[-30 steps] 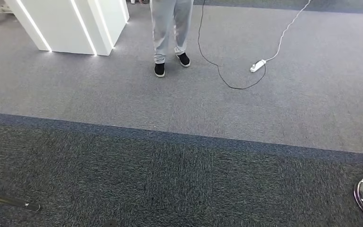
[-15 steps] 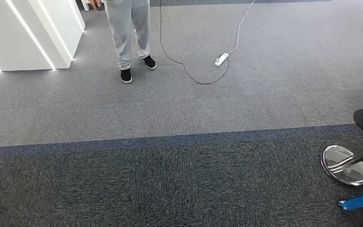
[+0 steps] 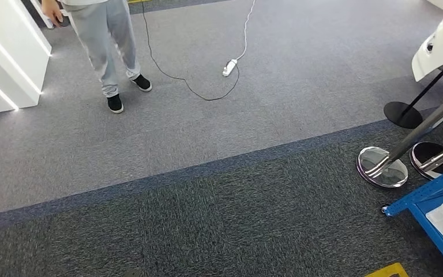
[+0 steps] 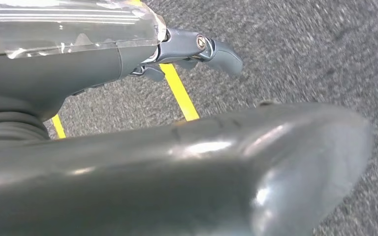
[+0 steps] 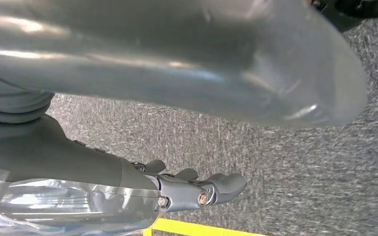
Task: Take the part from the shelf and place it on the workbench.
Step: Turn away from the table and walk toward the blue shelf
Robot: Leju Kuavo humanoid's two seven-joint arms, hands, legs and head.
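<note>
The blue metal shelf frame [image 3: 432, 202] stands at the robot's right, nearer the right arm. The clear wrap is the covering on the robot's own forearms; the left hand [image 4: 197, 49] and the right hand [image 5: 197, 189] are open and hold nothing.

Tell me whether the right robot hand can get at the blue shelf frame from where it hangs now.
Probably not yet. The right robot hand hangs low over the carpet, holding nothing, while the blue shelf frame sits off at the far right of the head view, nearer than the chrome stand bases. The robot likely needs to turn and step closer.
</note>
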